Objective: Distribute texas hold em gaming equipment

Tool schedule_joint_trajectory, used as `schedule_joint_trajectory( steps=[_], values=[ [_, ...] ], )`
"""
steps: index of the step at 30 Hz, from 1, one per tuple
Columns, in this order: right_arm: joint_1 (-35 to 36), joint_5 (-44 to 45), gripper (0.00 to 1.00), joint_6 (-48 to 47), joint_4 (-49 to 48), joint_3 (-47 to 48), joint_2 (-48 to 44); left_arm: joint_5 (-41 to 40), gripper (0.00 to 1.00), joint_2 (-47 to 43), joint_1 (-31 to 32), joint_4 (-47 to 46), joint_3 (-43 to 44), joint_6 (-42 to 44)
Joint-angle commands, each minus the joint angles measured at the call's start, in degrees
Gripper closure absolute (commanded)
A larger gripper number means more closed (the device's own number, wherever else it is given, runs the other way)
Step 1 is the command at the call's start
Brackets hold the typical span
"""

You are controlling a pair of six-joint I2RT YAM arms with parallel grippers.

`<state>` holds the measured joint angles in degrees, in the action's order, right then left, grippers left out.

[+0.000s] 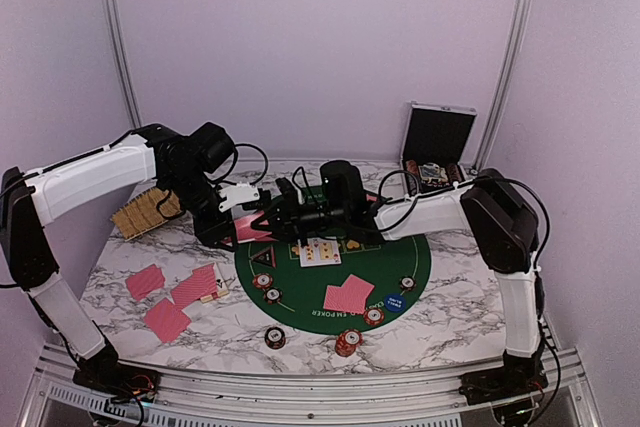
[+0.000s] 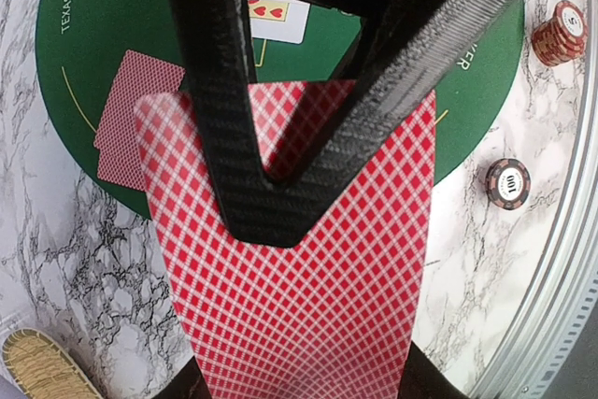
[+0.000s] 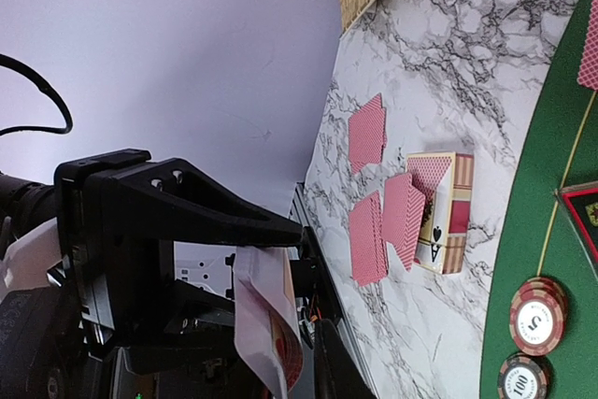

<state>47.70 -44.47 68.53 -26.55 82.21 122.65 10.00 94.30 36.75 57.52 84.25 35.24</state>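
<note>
The lower end of the red-backed card point(image 2: 308, 306) is cut off by the picture's edge, and its upper part is crossed by a black triangular frame point(image 2: 234, 137). The face-up card point(image 2: 280, 23) behind is half hidden, its rank unread. Only a corner of the basket point(image 2: 37, 366) is seen. What is kept in the case point(image 1: 437, 137) is small, but can be told as poker chips.

Light: bright and even, from above; the walls point(image 1: 300, 47) take a pale lavender cast.
Shadows: soft and short on the marble tabletop point(image 1: 450, 332).
Glare: faint sheen on the metal rail point(image 1: 300, 384).
Distortion: the left wrist view bows that rail at its right edge.
Focus: the playing card point(image 2: 308, 324) is close in the left wrist view, its pattern crisp; the right wrist view's dark foreground is murky.
</note>
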Motion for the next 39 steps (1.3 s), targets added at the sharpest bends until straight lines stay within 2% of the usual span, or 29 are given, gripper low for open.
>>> schedule_joint_trajectory(
  steps=[1,5,7,19,31,34,39],
  values=[
    [-1.21,0.56,0.82,-0.76,0.05,-0.91,-2.36,1.33,0.47,-1.69,0.16,2.29,-0.31,0.95],
    [-1.39,-0.09,0.74,-1.56,0.39,-1.15,-3.27,1.36,0.47,-1.41,0.14,2.34,-0.22,0.80],
    [-1.59,0.00,0.74,-2.30,1.12,-1.41,-3.90,1.35,0.47,-1.45,0.16,2.29,-0.18,0.73],
    [-1.91,-0.62,0.95,-4.20,3.47,-1.07,-5.23,1.24,0.47,-0.97,0.16,2.30,0.27,0.62],
    [-1.21,-3.88,0.84,-2.71,1.04,-0.11,-3.58,1.02,0.47,-0.79,0.16,2.33,0.48,0.79],
    [-1.22,-5.03,0.88,0.32,-2.86,-1.06,-3.06,1.01,0.48,-0.73,0.16,2.34,0.56,0.77],
    [-1.80,-5.47,1.00,-0.89,-1.22,-1.00,-3.71,0.62,0.48,-0.86,0.16,2.34,0.31,0.76]
  ],
)
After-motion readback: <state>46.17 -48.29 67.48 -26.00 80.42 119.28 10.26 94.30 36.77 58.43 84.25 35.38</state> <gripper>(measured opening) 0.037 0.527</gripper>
